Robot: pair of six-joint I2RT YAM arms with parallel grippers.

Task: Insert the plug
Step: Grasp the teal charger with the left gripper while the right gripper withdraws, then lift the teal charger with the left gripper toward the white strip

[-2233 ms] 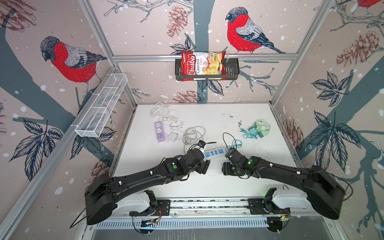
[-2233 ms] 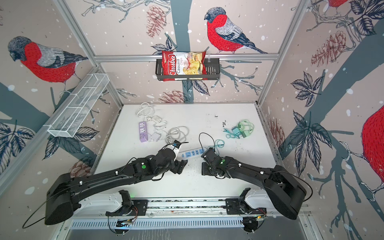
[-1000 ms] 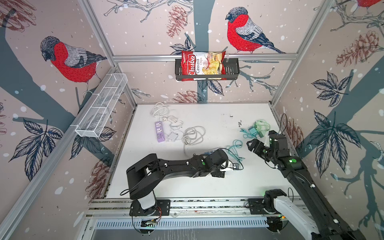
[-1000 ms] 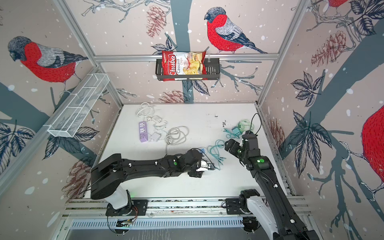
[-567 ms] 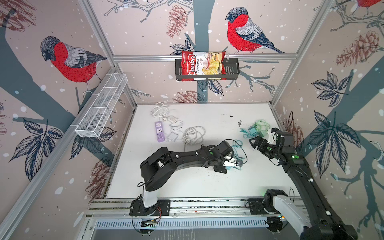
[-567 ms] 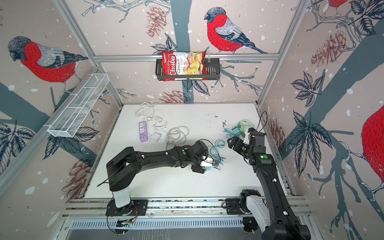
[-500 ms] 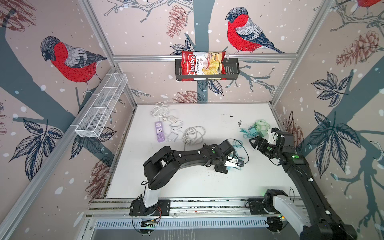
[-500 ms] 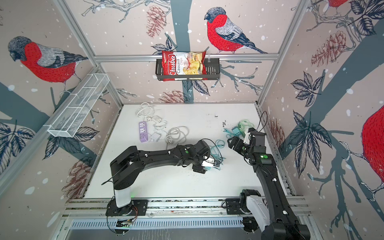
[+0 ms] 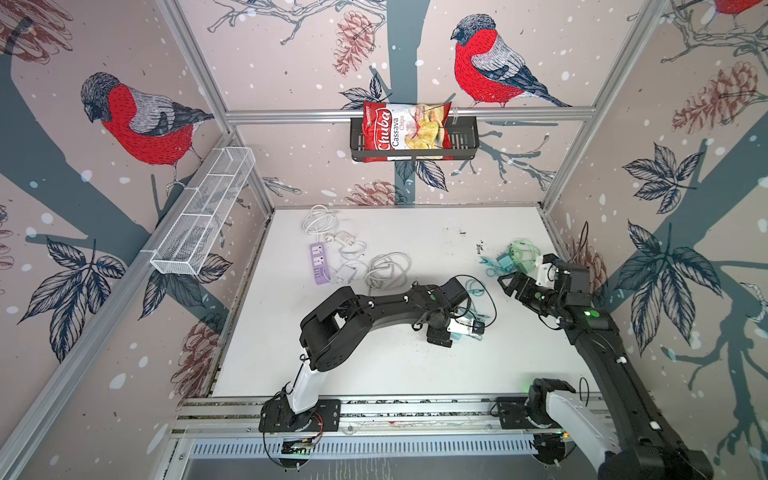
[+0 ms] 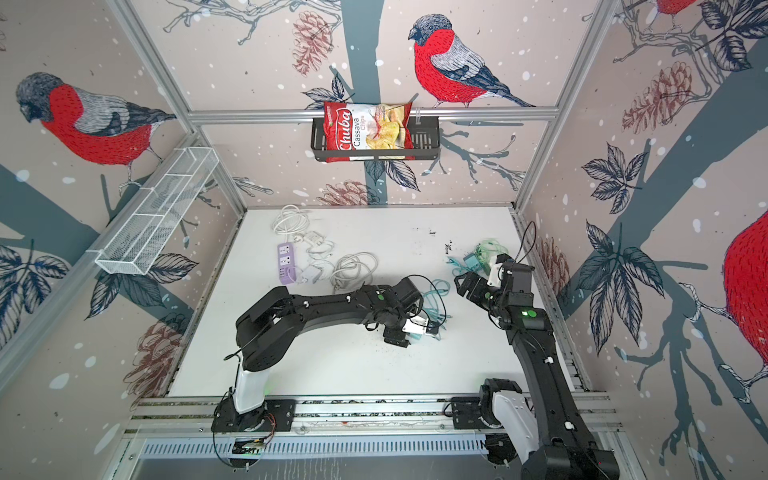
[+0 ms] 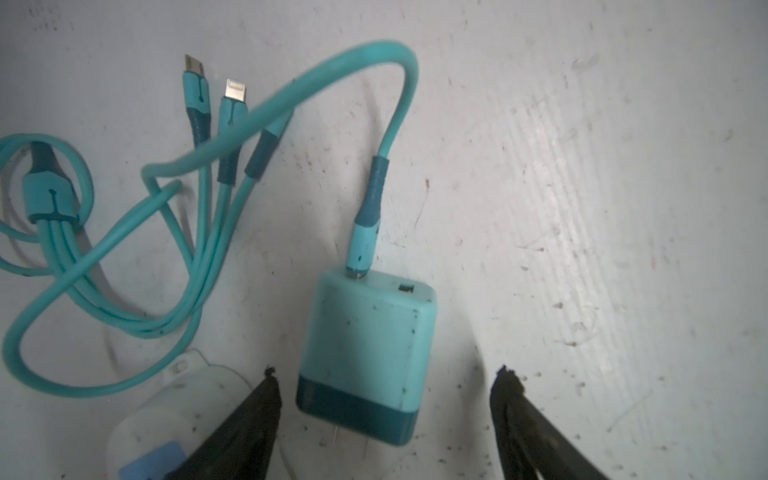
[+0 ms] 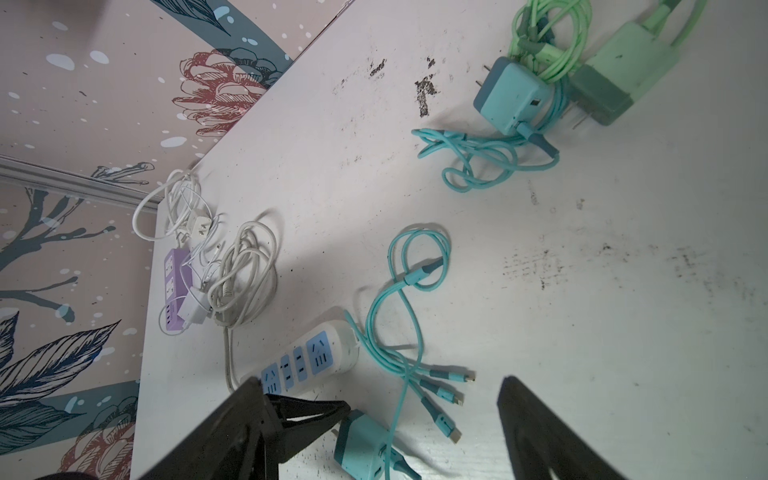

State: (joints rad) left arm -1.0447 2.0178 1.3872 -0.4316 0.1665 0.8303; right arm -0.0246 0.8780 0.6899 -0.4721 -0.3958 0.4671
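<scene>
A teal plug [image 11: 365,357], a charger block with a dark teal base, lies flat on the white table with its cable [image 11: 232,124] plugged into the end away from my left gripper. My left gripper [image 11: 387,374] is open, with one finger on each side of the plug and neither touching it. A white power strip [image 12: 307,361] with blue sockets lies right beside that gripper. In both top views the left gripper [image 9: 478,328] is low at the table's middle. My right gripper [image 9: 509,286] hangs open and empty above the table's right side.
A second teal charger [image 12: 511,95] and a green one [image 12: 623,66] lie at the back right. A purple strip [image 9: 318,264] and white cables [image 9: 388,270] lie at the back left. A chips bag [image 9: 405,131] sits in a wall basket.
My left arm has reached further right and settled its fingers round the teal plug, narrowing them slightly. My right arm has drawn back to the right and now holds still.
</scene>
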